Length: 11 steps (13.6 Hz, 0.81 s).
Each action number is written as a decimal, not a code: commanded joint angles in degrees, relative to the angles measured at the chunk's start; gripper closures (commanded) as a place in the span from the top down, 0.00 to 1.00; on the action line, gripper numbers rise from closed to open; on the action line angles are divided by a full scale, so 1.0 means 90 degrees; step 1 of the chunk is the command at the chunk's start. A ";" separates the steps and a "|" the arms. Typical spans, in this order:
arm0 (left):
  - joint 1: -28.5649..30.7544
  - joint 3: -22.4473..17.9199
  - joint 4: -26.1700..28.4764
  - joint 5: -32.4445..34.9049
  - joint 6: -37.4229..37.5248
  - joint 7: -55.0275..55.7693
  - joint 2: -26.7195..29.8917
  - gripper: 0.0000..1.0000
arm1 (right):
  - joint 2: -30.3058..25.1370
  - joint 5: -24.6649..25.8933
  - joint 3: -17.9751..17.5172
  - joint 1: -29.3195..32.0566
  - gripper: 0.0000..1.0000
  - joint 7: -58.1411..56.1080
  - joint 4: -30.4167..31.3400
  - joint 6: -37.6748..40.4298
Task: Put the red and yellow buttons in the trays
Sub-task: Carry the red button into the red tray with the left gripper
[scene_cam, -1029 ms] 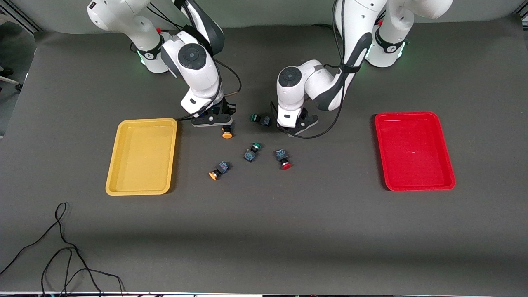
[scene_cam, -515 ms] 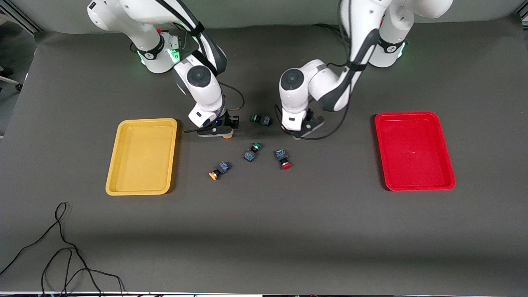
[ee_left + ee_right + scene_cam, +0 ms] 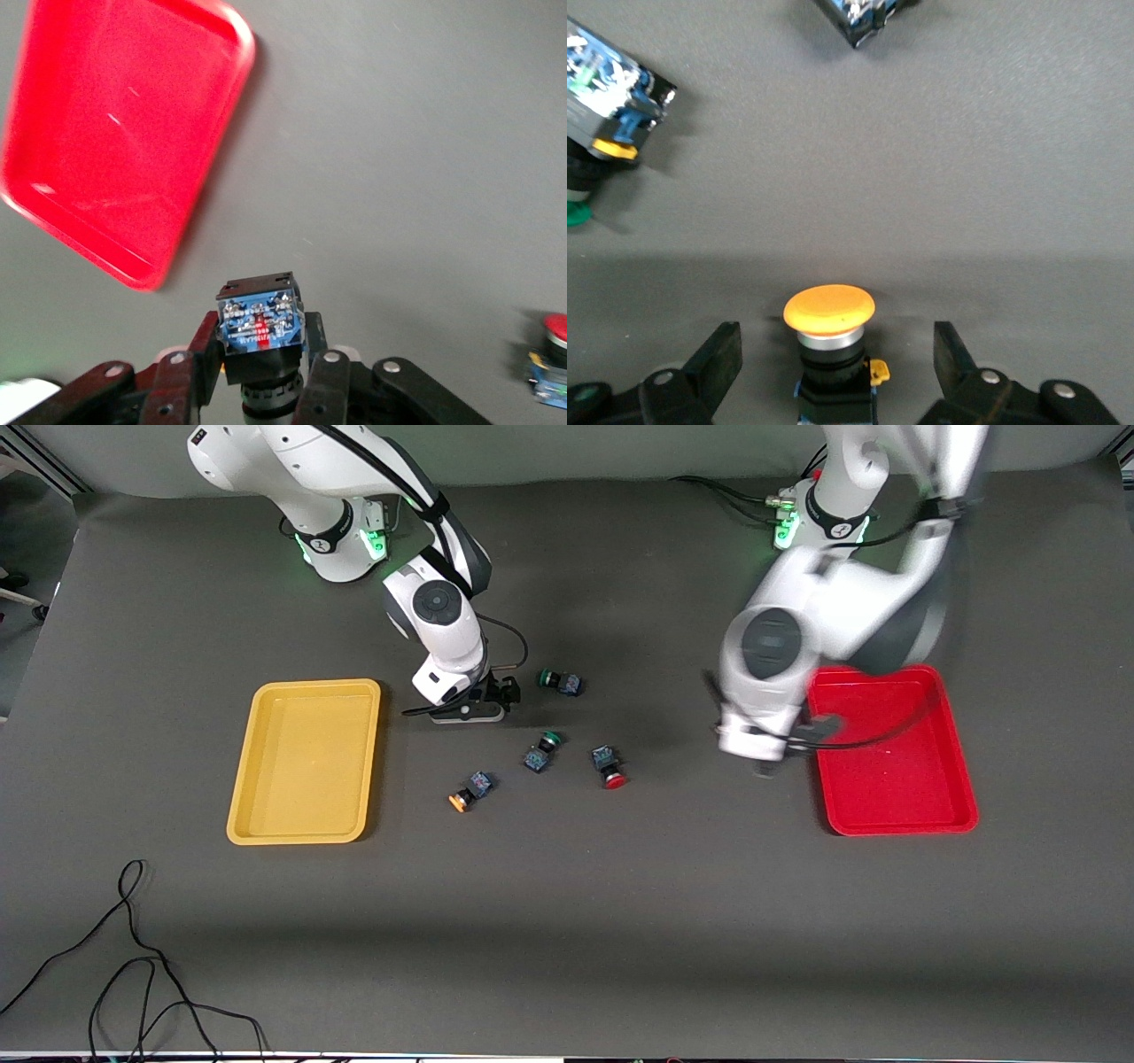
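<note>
My left gripper hangs over the table at the red tray's edge. In the left wrist view it is shut on a blue-black button body whose cap is hidden, with the red tray below. My right gripper is low beside the yellow tray. In the right wrist view it is open around a yellow-capped button lying on its side, fingers clear of it. A second yellow button and a red button lie mid-table.
Two green-capped buttons lie near the middle, one between the yellow and red buttons, one nearer the robots' bases. A black cable lies on the table close to the front camera, at the right arm's end.
My left arm swung fast from the table's middle to the red tray's edge, carrying a button. My right gripper came down around the yellow-capped button.
</note>
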State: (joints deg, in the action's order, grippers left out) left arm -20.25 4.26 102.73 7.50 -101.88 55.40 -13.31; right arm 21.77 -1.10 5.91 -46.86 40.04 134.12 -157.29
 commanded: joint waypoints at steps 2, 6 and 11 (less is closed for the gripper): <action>0.0939 0.0063 0.0693 -0.0130 0.0159 -0.1532 0.0657 0.00 | 0.0061 0.0045 -0.0013 -0.0028 0.01 0.0171 -0.0058 -0.0082; 0.1536 0.0054 0.2030 -0.0092 -0.0971 -0.2493 0.0951 0.00 | -0.0007 0.0045 -0.0013 -0.0028 0.00 0.0142 -0.0077 -0.0062; 0.2005 0.0034 0.4150 0.0065 -0.4368 -0.3007 0.0670 0.00 | -0.1107 0.0045 0.0007 -0.0008 0.00 0.0141 -0.0642 0.1943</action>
State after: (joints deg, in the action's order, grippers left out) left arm -5.22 4.11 132.84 7.63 -132.73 32.60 -7.87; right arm 18.96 -1.10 5.83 -46.88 40.08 130.26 -149.21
